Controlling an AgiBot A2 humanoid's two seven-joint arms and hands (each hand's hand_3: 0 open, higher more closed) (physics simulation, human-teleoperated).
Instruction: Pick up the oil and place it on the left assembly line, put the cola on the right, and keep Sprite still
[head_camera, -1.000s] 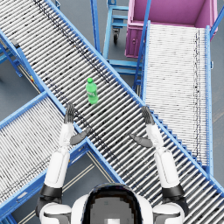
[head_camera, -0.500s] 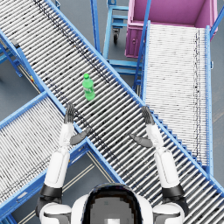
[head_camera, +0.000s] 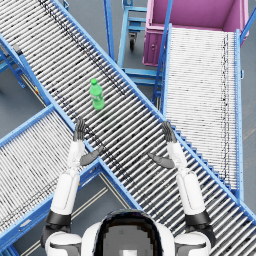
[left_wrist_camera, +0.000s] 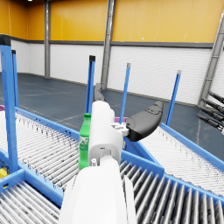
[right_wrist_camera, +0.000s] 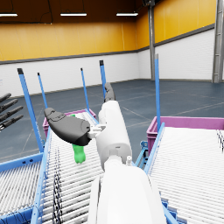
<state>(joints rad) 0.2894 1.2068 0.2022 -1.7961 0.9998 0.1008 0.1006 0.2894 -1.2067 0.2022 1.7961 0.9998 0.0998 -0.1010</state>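
Only a Sprite (head_camera: 96, 94) shows on the mid line (head_camera: 131, 126); no oil or cola in any view. So the step, as I read it, is hands off: this one gets left alone.

State of things:
- Sprite stands on the mid line's rollers, farther up it than both hands and nearer its left rail.
- L hand (head_camera: 81, 143) and R hand (head_camera: 169, 148) hover over the near part of the mid line. Both are wide, fingers apart, thumbs turned inward, holding nothing. Neither touches the Sprite.
- Left line (head_camera: 30, 157) joins the mid line on the robot's left. Right line (head_camera: 200, 90) runs off on its right, w/ a pink bin (head_camera: 200, 15) at its far end.

Doing it well:
- Lift or spread the hands clear of the mid line's centre, so nothing gets clipped if the Sprite comes closer.
- L hand is the nearer risk, being more or less in line w/ the Sprite. Don't reach fwd or sweep across.
- A tall, narrow bottle on rollers prob. tips easily, so even a brush could knock it over.

Pose: upright, cap up, base on the rollers. Long axis is roughly vertical, i.e. square to the mid line's surface, w/ no lean that I can make out. L wrist view confirms it standing, partly hidden behind the forearm.
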